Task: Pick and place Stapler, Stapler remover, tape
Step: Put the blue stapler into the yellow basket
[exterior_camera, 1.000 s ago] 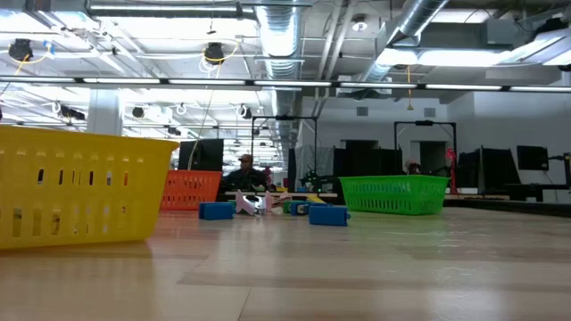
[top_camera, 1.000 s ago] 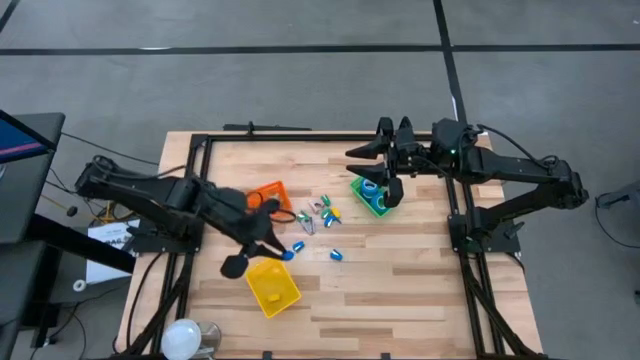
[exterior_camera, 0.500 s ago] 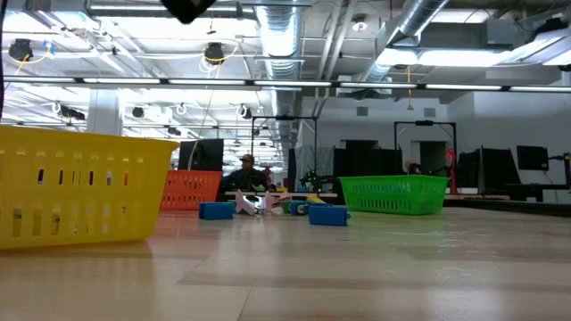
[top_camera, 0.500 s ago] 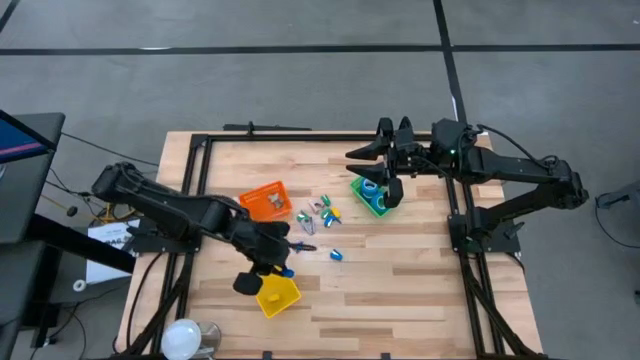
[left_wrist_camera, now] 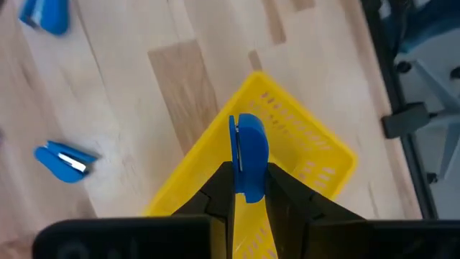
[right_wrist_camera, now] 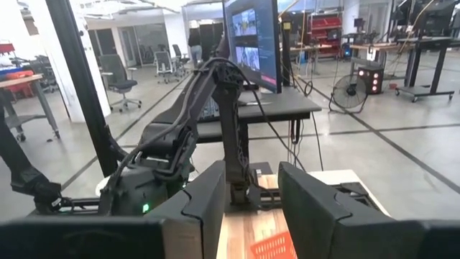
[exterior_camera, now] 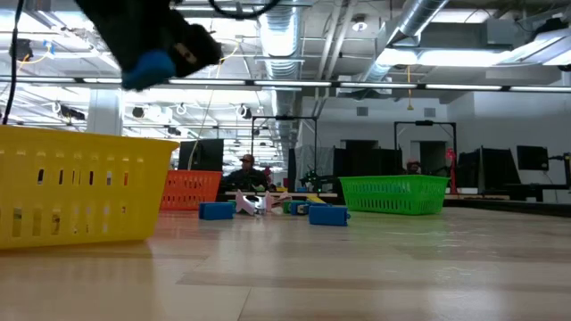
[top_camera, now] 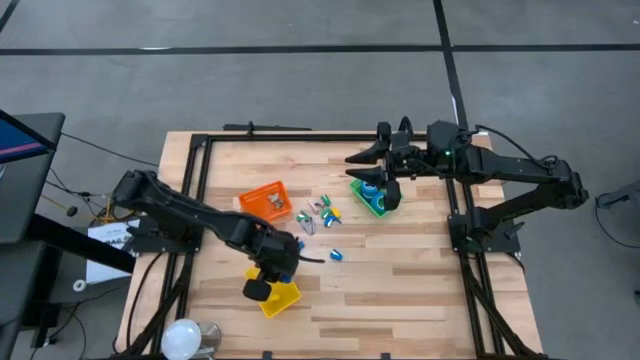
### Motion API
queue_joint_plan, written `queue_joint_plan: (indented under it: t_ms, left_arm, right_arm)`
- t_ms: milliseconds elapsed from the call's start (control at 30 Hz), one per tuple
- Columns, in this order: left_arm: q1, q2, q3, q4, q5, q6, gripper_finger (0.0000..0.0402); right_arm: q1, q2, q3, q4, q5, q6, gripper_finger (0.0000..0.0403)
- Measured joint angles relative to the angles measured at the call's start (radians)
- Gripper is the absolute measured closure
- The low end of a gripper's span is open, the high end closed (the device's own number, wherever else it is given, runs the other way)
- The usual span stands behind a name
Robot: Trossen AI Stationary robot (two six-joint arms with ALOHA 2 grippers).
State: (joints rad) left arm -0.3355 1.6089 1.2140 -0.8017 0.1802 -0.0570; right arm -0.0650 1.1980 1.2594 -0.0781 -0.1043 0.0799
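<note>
My left gripper [left_wrist_camera: 249,193] is shut on a small blue stapler [left_wrist_camera: 249,151] and hangs over the yellow bin [left_wrist_camera: 302,151] near the table's front; the low view shows the stapler [exterior_camera: 147,68] above the bin's rim [exterior_camera: 80,143]. My right gripper [top_camera: 372,172] stands open, level, over the green bin [top_camera: 372,200], where a blue tape roll [top_camera: 371,186] lies. More small staplers [left_wrist_camera: 65,160] and other little pieces [top_camera: 320,212] lie loose in the table's middle. My left gripper pinches the blue stapler's two flat sides [left_wrist_camera: 249,188] between its two fingers, at the stapler's rear end. The fingers point steeply down from above. The stapler sticks out beyond the fingertips, lifted clear above the yellow bin's opening.
An orange bin [top_camera: 266,198] stands left of the loose pieces. One blue piece [top_camera: 336,254] lies alone right of the yellow bin. A black frame [top_camera: 330,134] runs round the table's edges. Bare wood lies at the near right.
My left gripper has sunk and gone toward the table's near edge, from beside the yellow bin to over it. It has tipped to point more steeply down. The blue stapler has stayed in its fingers.
</note>
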Motion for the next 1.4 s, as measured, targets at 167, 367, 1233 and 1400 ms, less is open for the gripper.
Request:
queue_joint_plan:
  t_ms: [167, 367, 1233, 1400]
  left_arm:
    - [0.0, 0.046, 0.0, -0.022, 0.005, 0.0, 0.0353]
    - [0.0, 0.073, 0.0, -0.04, 0.008, 0.0, 0.0353]
    - [-0.001, 0.074, 0.0, -0.082, 0.103, -0.03, 0.0331]
    - [0.0, 0.074, 0.0, -0.081, 0.102, -0.03, 0.0326]
  right_arm:
    - [0.0, 0.0, 0.0, -0.009, 0.0, 0.0, 0.0281]
    - [0.0, 0.0, 0.0, -0.031, 0.0, 0.0, 0.0282]
    - [-0.001, 0.0, 0.0, -0.035, 0.0, -0.004, 0.0282]
    - [-0.001, 0.0, 0.0, -0.035, 0.0, -0.008, 0.0282]
